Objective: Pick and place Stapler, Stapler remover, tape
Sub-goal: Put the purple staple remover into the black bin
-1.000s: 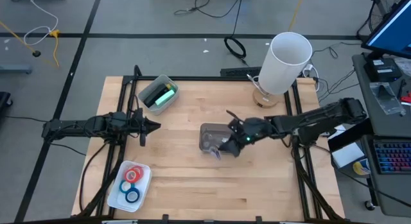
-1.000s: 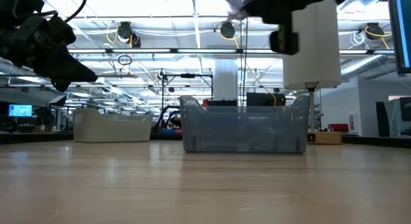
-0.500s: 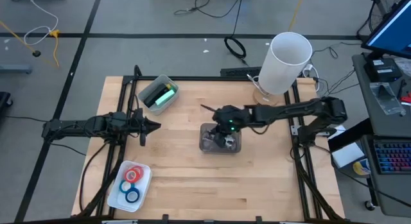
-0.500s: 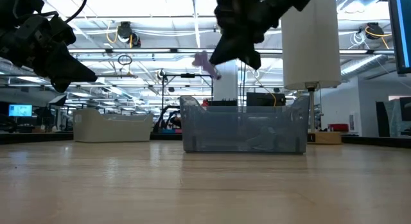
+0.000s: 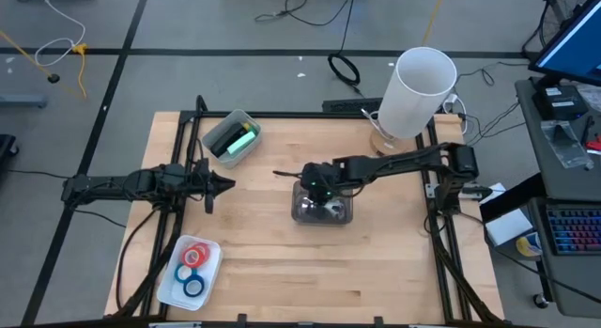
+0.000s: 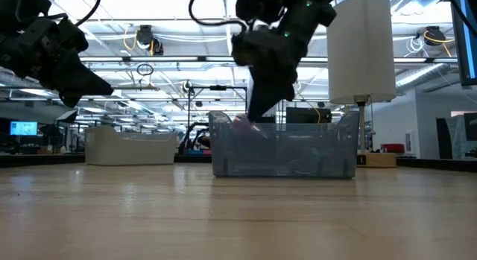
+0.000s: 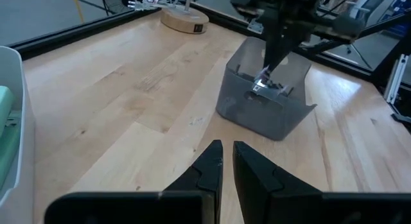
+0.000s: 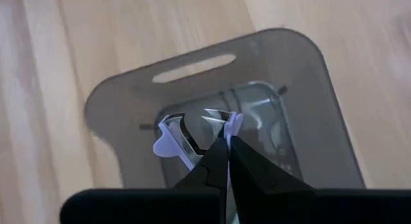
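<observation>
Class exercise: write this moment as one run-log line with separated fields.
right gripper: jaws shut on staple remover, inside grey bin | left gripper: jaws shut, waiting | stapler: in clear tub | tape: in white tray

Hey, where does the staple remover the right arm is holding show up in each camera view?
High view: not discernible, hidden under the right gripper above the grey bin.
Low view: staple remover, pale lilac, at the bin's rim, left of middle.
Left wrist view: far side, remover dipping into the bin.
Right wrist view: remover centre, between the fingers.
Shared landmark: the grey bin.
</observation>
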`<state>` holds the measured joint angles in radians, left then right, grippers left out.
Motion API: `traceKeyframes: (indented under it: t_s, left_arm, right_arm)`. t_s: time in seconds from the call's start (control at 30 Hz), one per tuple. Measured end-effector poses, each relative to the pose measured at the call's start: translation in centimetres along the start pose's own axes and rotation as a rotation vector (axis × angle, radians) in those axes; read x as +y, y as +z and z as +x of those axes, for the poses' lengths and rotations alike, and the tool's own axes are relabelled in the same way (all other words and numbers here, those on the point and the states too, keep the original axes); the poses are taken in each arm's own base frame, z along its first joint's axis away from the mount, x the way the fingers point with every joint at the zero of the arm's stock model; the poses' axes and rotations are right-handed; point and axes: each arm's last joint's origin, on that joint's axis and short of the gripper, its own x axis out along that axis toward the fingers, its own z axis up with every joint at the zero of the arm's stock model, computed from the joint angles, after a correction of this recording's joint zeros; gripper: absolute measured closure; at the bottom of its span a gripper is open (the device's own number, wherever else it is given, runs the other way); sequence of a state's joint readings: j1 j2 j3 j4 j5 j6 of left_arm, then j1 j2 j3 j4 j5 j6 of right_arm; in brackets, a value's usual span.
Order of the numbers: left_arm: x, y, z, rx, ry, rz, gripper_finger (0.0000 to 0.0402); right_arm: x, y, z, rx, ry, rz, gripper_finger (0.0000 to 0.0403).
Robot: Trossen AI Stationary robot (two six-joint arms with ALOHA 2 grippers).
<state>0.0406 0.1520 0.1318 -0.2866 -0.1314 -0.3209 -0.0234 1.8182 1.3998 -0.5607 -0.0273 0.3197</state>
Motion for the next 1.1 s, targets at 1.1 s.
traceKeyframes:
  t_s: [1.1]
  left_arm:
    - [0.0, 0.0, 0.0, -0.002, 0.010, 0.022, 0.0364]
  right_arm:
    - [-1.3, -0.9, 2.7, 0.143, 0.020, 0.088, 0.0395]
